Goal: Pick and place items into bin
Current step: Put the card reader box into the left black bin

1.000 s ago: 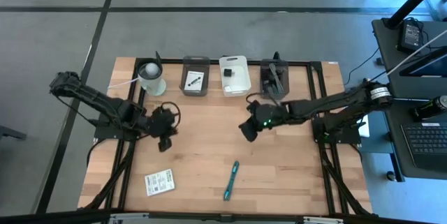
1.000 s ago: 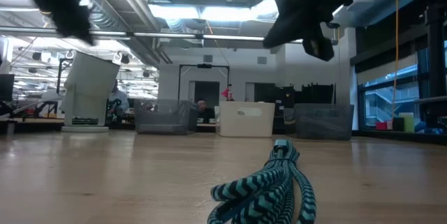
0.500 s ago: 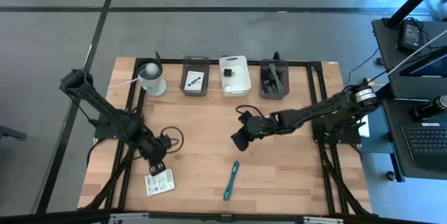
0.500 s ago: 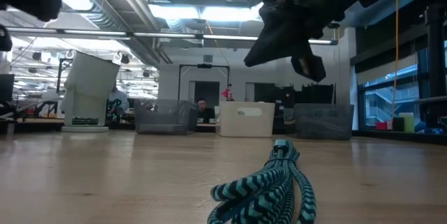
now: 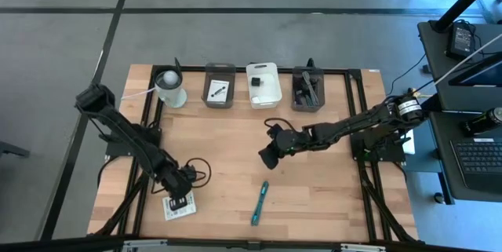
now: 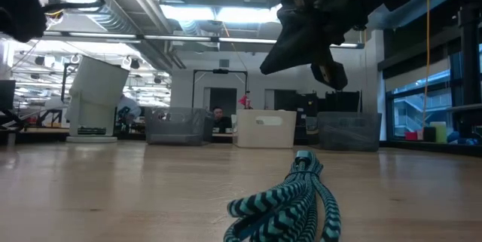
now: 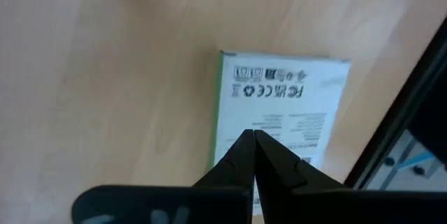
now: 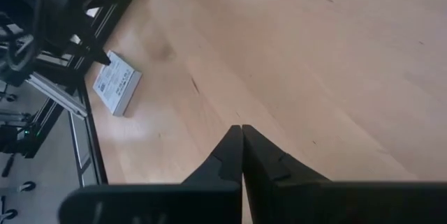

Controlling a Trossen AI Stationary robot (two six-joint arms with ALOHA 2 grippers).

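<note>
Looks like an open-plan robotics lab: exposed ceiling ducts (image 6: 128,16), strip lights (image 6: 218,12), wooden worktop (image 5: 235,138) on a black frame, laptop (image 5: 478,154) alongside, grey floor (image 5: 235,32).

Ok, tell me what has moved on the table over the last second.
The left gripper swung from mid-table toward the near left corner and now sits over the white printed packet, fingers shut, nothing held. The right gripper slid a little left toward the table's middle, also shut and empty. The packet, the teal braided cable, the three bins and the white cup lie as before.
</note>
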